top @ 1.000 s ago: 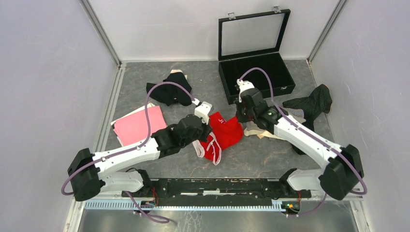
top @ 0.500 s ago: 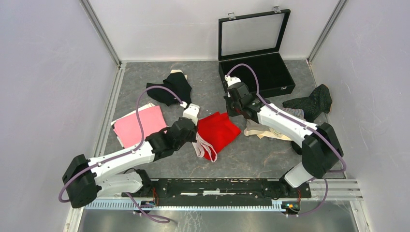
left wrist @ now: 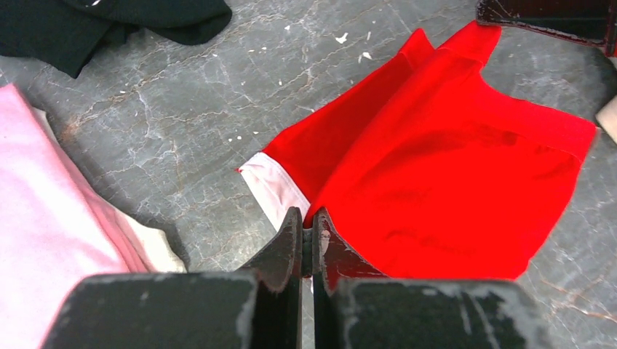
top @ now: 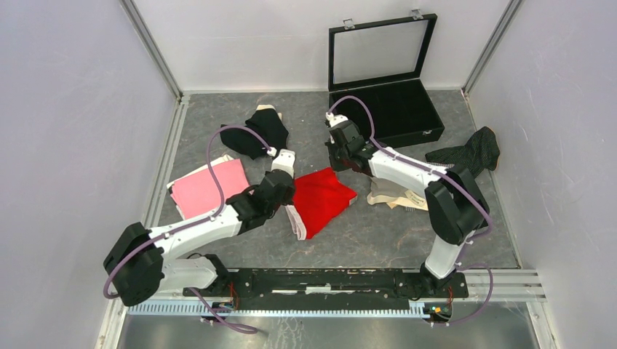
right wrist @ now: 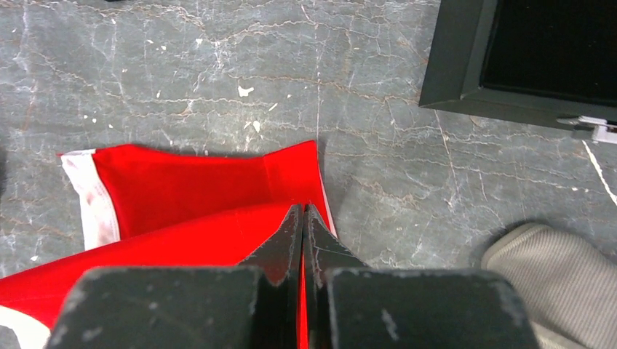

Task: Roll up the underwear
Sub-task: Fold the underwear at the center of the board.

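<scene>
Red underwear (top: 320, 196), white-banded, is held up over the grey table (top: 378, 233) between our two arms. We record the left gripper (left wrist: 306, 231) clamped on its waistband edge, the right gripper (right wrist: 303, 218) clamped on its far corner. Pink cloth (top: 207, 189) and black cloth (top: 258, 134) lie to the left, apart from it.

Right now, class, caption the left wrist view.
The left gripper pinches the red underwear, held up over the grey table.

Left pincer (left wrist: 307, 219) tight on white-banded red underwear (left wrist: 436, 174)
</scene>
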`<control>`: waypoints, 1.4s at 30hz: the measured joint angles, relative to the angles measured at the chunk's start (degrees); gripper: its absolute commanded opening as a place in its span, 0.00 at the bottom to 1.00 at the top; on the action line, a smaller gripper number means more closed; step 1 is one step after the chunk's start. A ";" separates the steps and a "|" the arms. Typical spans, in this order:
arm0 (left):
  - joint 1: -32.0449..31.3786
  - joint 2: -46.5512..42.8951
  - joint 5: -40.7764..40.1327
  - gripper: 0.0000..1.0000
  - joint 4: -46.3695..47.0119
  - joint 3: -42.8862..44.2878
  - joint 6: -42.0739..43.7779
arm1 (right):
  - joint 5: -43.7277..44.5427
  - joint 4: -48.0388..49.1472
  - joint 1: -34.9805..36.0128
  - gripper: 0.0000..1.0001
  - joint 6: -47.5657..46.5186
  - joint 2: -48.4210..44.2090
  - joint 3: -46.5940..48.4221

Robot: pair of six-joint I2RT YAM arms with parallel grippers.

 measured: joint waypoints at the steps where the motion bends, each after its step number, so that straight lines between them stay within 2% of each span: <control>1: 0.39 0.76 -0.02 0.02 0.57 -0.02 0.02 | -0.02 0.11 -0.09 0.00 -0.09 0.87 0.46; 12: 3.45 8.55 -1.62 0.02 6.12 -0.04 0.26 | -0.55 1.27 -1.57 0.00 -0.61 6.97 4.22; 20: 4.39 12.63 -3.26 0.06 8.90 -0.04 0.31 | -1.79 1.55 -2.29 0.00 -1.20 10.08 5.42; 23: 5.11 13.31 -4.13 0.11 9.84 -0.04 0.37 | -2.47 1.66 -2.47 0.00 -1.22 10.71 6.19; 30: 7.06 16.98 -4.50 0.12 11.96 0.35 1.46 | -2.99 2.29 -2.64 0.00 -1.62 12.39 7.80; 34: 7.85 18.53 -4.48 0.21 13.03 1.11 2.62 | -3.06 2.38 -2.89 0.00 -1.66 12.72 7.87; 38: 8.81 19.82 -4.46 0.29 14.08 1.99 3.63 | -3.06 2.58 -3.10 0.06 -1.86 12.74 7.87; 42: 10.12 21.66 -4.50 0.45 14.67 3.67 4.11 | -3.15 3.21 -3.30 0.26 -2.36 12.70 7.80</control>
